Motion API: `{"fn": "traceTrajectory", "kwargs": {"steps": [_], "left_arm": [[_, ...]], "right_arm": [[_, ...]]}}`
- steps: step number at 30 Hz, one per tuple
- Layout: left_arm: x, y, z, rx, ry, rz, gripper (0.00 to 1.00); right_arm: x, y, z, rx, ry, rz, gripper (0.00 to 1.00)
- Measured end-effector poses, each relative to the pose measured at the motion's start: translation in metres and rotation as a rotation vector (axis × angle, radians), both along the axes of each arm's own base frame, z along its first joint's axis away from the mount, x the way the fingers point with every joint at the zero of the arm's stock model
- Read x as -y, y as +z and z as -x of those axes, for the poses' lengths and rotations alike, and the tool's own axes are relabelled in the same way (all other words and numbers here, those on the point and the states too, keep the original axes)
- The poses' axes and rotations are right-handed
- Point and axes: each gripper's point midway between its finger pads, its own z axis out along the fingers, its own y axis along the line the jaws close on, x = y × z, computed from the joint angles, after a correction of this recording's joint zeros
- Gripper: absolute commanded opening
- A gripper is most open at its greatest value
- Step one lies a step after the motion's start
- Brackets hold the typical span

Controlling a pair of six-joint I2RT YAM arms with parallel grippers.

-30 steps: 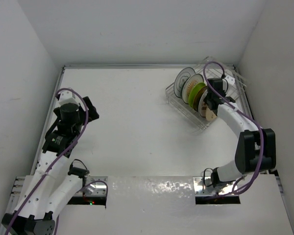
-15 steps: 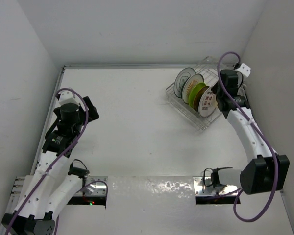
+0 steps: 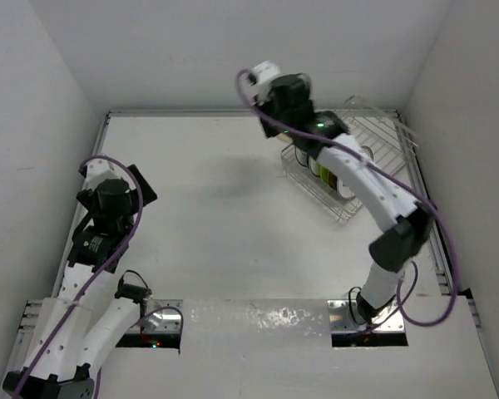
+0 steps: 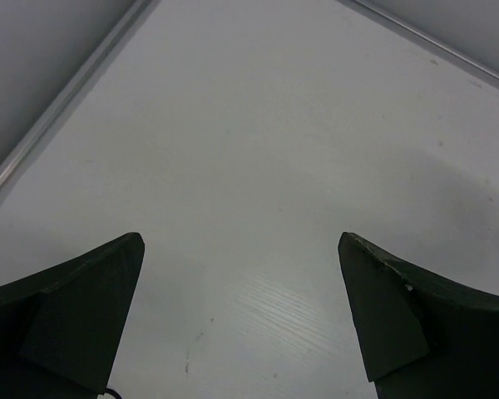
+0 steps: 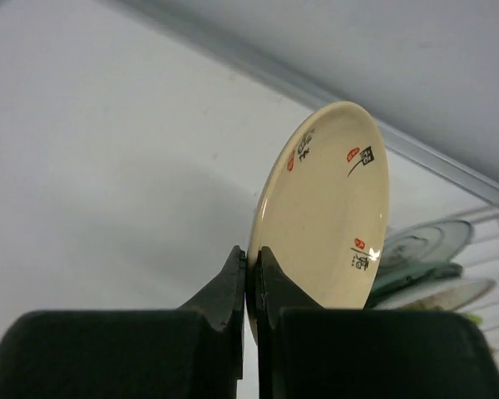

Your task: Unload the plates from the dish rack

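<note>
Right wrist view, frame centre: right gripper (image 5: 251,274) pinches plate (image 5: 328,208) by its rim, upright to clear the rack (image 3: 388,141); left gripper (image 4: 239,241) wide, empty.

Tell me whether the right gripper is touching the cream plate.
Touching. In the right wrist view the right gripper pinches the lower rim of the cream plate, both fingers pressed against it.

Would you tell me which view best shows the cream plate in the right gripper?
The right wrist view: the cream plate stands on edge, rim pinched by the right gripper, marks visible. In the top external view the arm hides it; the left wrist view misses it.
</note>
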Motion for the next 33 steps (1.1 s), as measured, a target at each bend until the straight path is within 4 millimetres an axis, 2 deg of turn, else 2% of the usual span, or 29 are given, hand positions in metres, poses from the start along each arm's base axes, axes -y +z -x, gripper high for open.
{"fn": "traceTrajectory", "kwargs": {"steps": [2,5,7,10,13,17,19,21,25,27,29,31,33], "left_arm": [[-0.009,0.002,0.004,0.002,0.054,-0.006,1.00],[-0.025,0.004,0.011,0.010,0.137,-0.012,1.00],[-0.031,0.006,0.014,0.019,0.169,-0.013,1.00],[-0.033,0.007,0.016,0.021,0.186,-0.016,1.00],[-0.035,0.008,0.017,0.026,0.193,-0.016,1.00],[-0.035,0.011,0.017,0.032,0.198,-0.017,1.00],[-0.036,0.011,0.017,0.032,0.200,-0.018,1.00],[-0.036,0.011,0.017,0.033,0.201,-0.018,1.00],[-0.036,0.011,0.017,0.032,0.201,-0.018,1.00],[-0.036,0.010,0.017,0.032,0.199,-0.018,1.00],[-0.035,0.010,0.017,0.031,0.197,-0.016,1.00],[-0.034,0.010,0.017,0.031,0.193,-0.015,1.00],[-0.034,0.010,0.017,0.030,0.190,-0.013,1.00]], "right_arm": [[-0.035,-0.039,0.003,-0.049,0.096,0.139,0.00],[-0.078,-0.120,0.011,-0.154,0.218,0.379,0.00],[-0.097,-0.174,0.019,-0.219,0.289,0.510,0.00],[-0.111,-0.240,0.030,-0.300,0.368,0.653,0.00],[-0.116,-0.278,0.034,-0.340,0.409,0.714,0.00],[-0.123,-0.297,0.024,-0.321,0.412,0.718,0.00],[-0.132,-0.297,0.014,-0.288,0.405,0.698,0.09],[-0.143,-0.296,0.003,-0.249,0.393,0.662,0.13],[-0.160,-0.302,-0.012,-0.200,0.364,0.577,0.42],[-0.165,-0.305,-0.014,-0.196,0.353,0.548,0.73],[-0.169,-0.304,-0.017,-0.189,0.342,0.524,0.83],[-0.173,-0.298,-0.020,-0.178,0.335,0.504,0.99],[-0.174,-0.289,-0.022,-0.169,0.319,0.476,0.99]]}}
